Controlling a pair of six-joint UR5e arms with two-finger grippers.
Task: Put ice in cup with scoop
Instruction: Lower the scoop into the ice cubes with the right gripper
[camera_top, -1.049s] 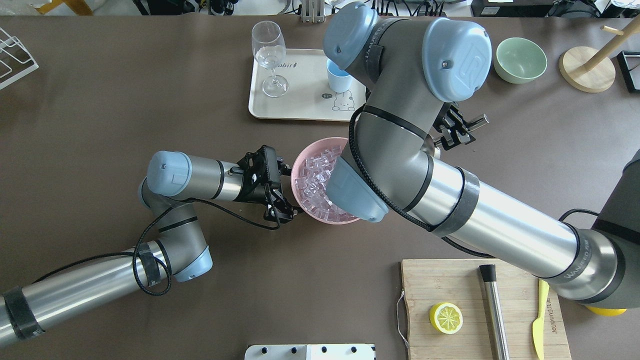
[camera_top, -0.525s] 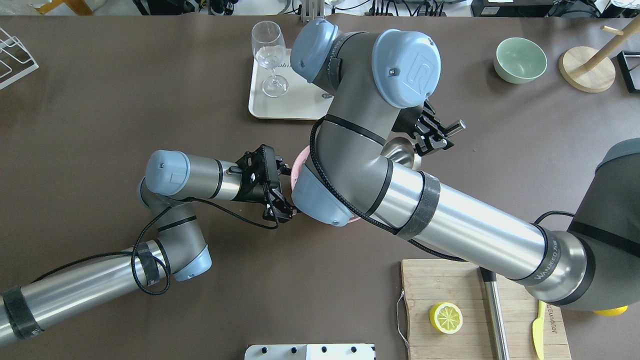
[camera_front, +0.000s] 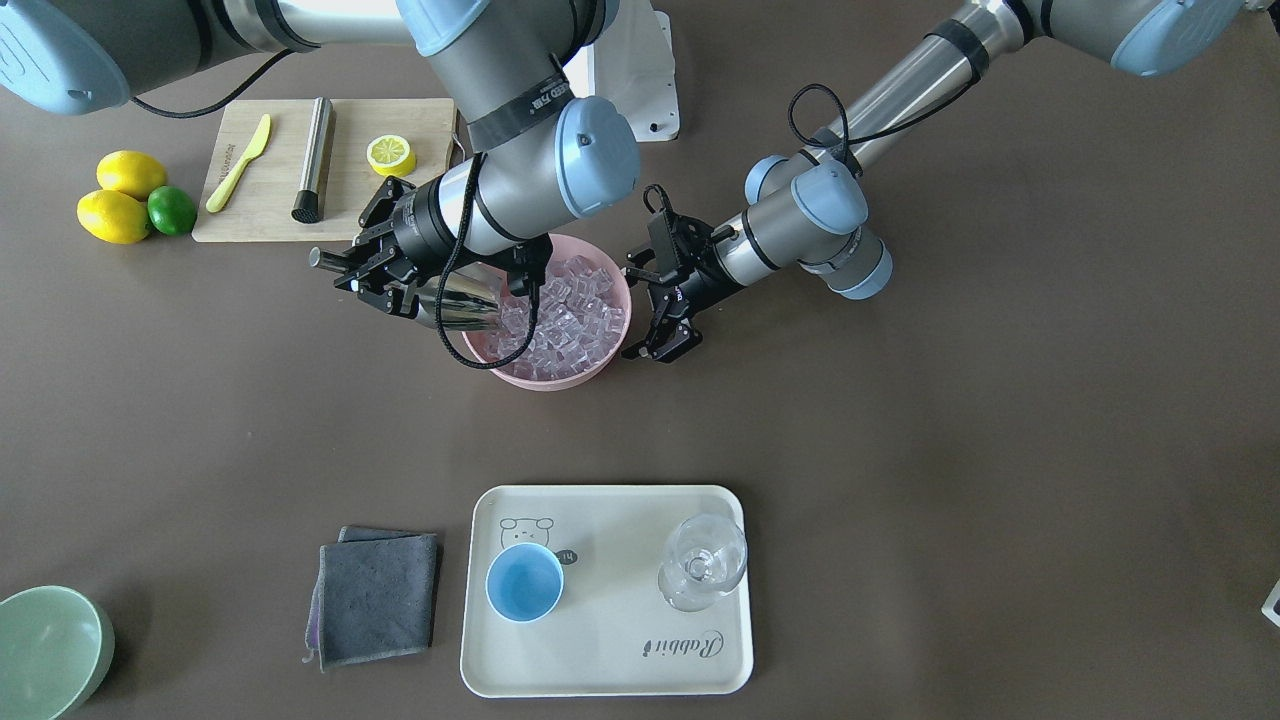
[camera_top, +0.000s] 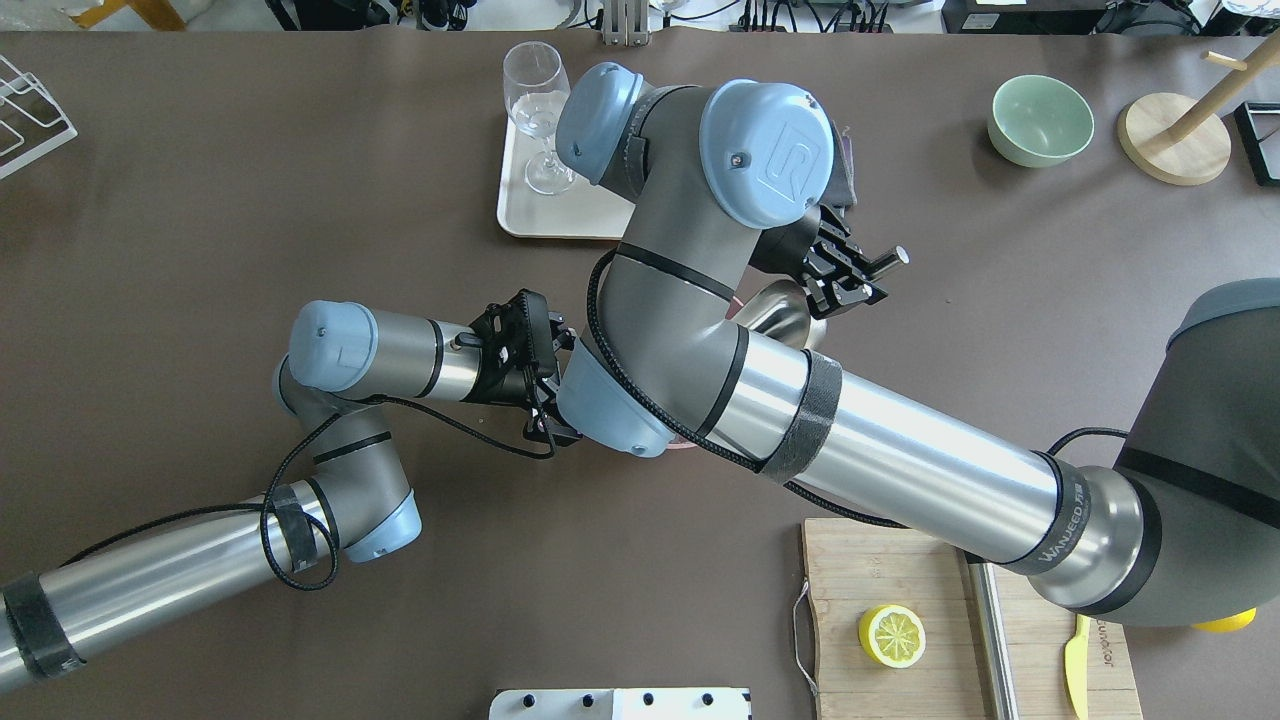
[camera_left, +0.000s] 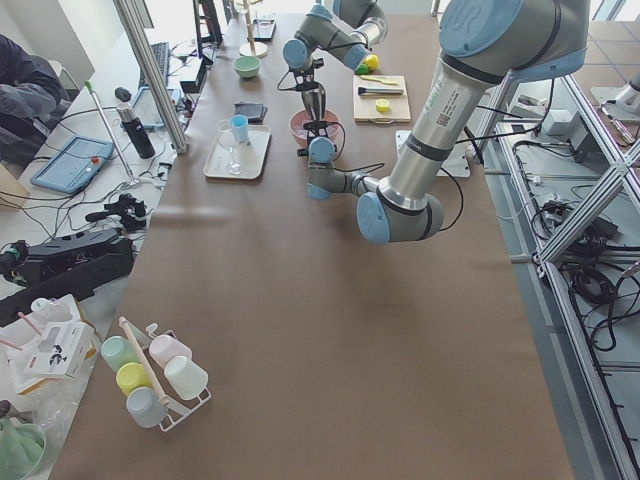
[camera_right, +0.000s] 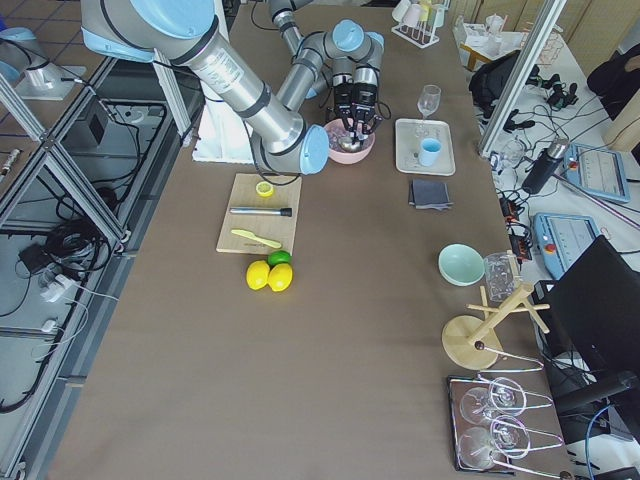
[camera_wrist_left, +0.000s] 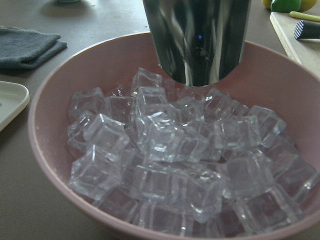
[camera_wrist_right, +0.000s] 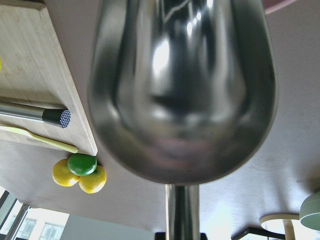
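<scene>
My right gripper (camera_front: 370, 275) is shut on the handle of the steel scoop (camera_front: 465, 300). The scoop's mouth is over the pink bowl (camera_front: 545, 378), still above the ice (camera_front: 565, 310). The left wrist view shows the scoop (camera_wrist_left: 197, 40) standing over the ice cubes (camera_wrist_left: 175, 160). The right wrist view shows the scoop's hollow inside. My left gripper (camera_front: 655, 305) is open and sits against the bowl's other side. The light-blue cup (camera_front: 524, 584) stands empty on the tray. In the overhead view my right arm hides the cup and most of the bowl.
A cream tray (camera_front: 600, 660) also bears a wine glass (camera_front: 703, 565). A grey cloth (camera_front: 375, 595) lies beside it. A cutting board (camera_front: 270, 200) holds a lemon half, a steel rod and a yellow knife. Lemons and a lime (camera_front: 172, 211) lie nearby. A green bowl (camera_front: 45, 645) sits at the corner.
My right arm has swung to the left in the overhead view and brought the scoop to the pink bowl. It now covers the bowl and the cup. The left arm has not moved.
</scene>
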